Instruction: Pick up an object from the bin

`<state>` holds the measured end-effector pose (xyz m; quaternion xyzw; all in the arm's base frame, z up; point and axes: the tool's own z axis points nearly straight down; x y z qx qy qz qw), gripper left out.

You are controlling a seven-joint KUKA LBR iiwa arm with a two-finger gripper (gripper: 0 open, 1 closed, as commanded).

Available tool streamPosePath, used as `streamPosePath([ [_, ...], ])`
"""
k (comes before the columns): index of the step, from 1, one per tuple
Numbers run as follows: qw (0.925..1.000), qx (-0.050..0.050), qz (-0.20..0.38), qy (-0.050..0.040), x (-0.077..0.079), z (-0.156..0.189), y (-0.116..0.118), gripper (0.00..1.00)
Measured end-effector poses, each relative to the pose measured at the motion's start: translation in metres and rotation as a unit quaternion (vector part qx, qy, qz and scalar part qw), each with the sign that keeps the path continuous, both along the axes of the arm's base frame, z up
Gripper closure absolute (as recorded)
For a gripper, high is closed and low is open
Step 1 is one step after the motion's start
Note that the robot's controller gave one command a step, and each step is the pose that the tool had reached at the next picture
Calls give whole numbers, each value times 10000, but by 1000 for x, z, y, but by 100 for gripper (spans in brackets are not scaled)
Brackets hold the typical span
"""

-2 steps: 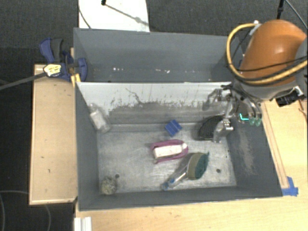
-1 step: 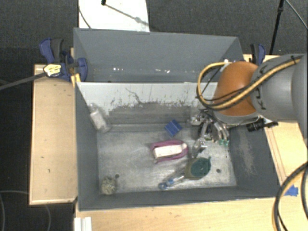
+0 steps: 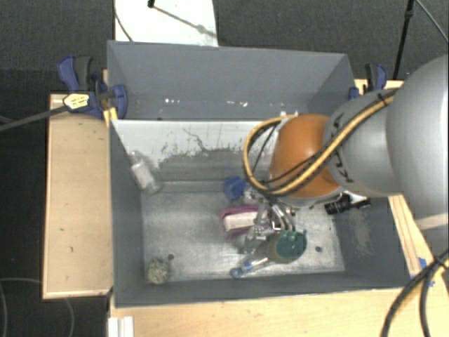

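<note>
Toward the middle of the grey bin point(image 3: 210, 83), slightly to the view's right, we saw our hand point(image 3: 269, 225) low among a small cluster of things, under the arm's orange cover point(image 3: 302, 153). We could not tell whether the hand was spread or pressed together, and nothing showed plainly inside it. The nearest thing was a pink-and-white block point(image 3: 237, 220), which lay just to the view's left of the hand and looked to be touching it, with its long axis running roughly left to right across the view. A dark green round thing point(image 3: 290, 245) sat just below and to the right of the hand, equally close. We judged that the coming move turned on which of these two the hand would take. We counted six things, one of each: the block, the green round thing, a blue piece point(image 3: 233, 187) just above the block, a slim pale piece with a blue tip point(image 3: 250, 265) near the front wall, a clear little bottle point(image 3: 144, 175) well apart at the left, and a mottled lump point(image 3: 158, 272) in the front left corner.
</note>
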<state>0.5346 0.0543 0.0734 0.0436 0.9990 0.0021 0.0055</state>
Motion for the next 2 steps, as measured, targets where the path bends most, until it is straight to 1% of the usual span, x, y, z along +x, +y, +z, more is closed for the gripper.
streamPosePath([
  [1,10000,-5,-23,-36,3,2,-4,100],
  [2,9873,-33,1586,9,-4,160,-28,100],
])
